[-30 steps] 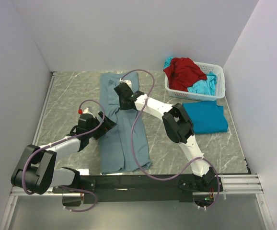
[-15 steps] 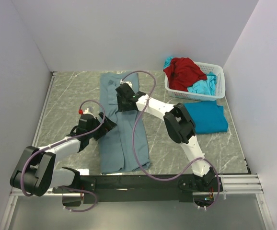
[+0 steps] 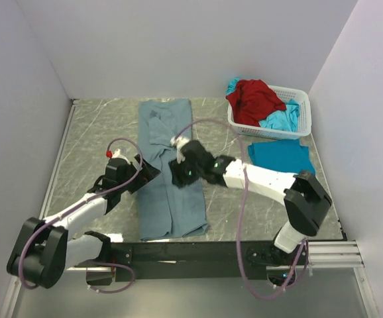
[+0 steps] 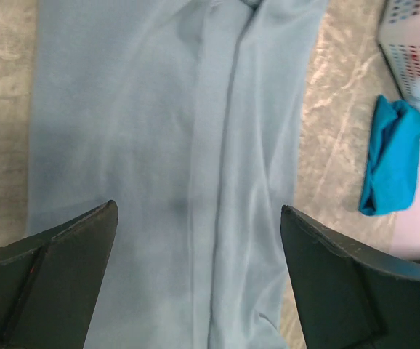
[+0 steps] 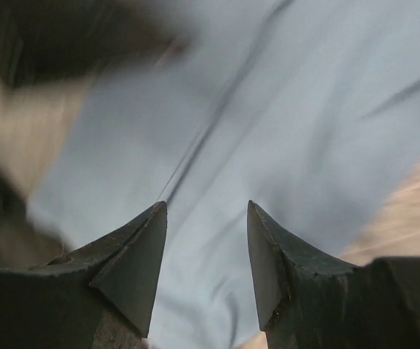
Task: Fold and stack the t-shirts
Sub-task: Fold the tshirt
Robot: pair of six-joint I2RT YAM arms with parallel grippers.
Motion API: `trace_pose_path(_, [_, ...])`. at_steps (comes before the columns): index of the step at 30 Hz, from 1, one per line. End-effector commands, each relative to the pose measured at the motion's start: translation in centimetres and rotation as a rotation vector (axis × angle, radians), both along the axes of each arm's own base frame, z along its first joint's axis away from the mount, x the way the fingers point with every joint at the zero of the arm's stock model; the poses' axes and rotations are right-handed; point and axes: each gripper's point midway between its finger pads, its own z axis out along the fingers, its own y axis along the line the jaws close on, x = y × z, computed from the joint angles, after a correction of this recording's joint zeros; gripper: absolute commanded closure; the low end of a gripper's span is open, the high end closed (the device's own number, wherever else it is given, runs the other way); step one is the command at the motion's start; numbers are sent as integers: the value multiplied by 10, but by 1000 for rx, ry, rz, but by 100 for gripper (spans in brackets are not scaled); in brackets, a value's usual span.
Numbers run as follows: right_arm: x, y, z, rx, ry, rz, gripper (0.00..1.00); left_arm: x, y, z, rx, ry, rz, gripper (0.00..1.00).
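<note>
Marble tabletop (image 3: 99, 126) under grey-blue t-shirt (image 3: 166, 205)

Grey-blue t-shirt (image 3: 168, 205) lay flat as long narrow strip, sides folded inward, at middle of table (image 3: 99, 126). Turquoise t-shirt (image 3: 281, 158) lay folded right of it, near basket (image 3: 302, 101). Red t-shirt (image 3: 251, 99) and second turquoise one (image 3: 282, 120) lay crumpled in basket.

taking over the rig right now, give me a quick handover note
Left gripper: open, over the grey-blue shirt, holding nothing.
Right gripper: open, over the same shirt, holding nothing.
Done: grey-blue shirt folded into a long strip mid-table; folded turquoise shirt lies beside the basket.
Left: fold the strip shorter and stack it, then do the red shirt and loose turquoise shirt in the basket.
</note>
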Motion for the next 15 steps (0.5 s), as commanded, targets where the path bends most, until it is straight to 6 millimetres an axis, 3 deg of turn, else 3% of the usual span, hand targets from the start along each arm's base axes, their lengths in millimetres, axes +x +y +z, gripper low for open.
trace_pose_path(1, [-62, 14, -6, -28, -54, 279, 45, -1, -3, 24, -3, -53, -28, 1])
trace_pose_path(4, [-106, 18, -17, -31, -25, 422, 46, -14, -1, 21, -6, -27, -33, 1])
trace_pose_path(10, [-151, 17, -56, -109, 37, 556, 50, -45, 6, 4, -37, 15, -17, 1])
trace_pose_path(15, [-155, 14, -79, -178, 72, 544, 53, -56, 16, -6, -5, 47, 12, 1])
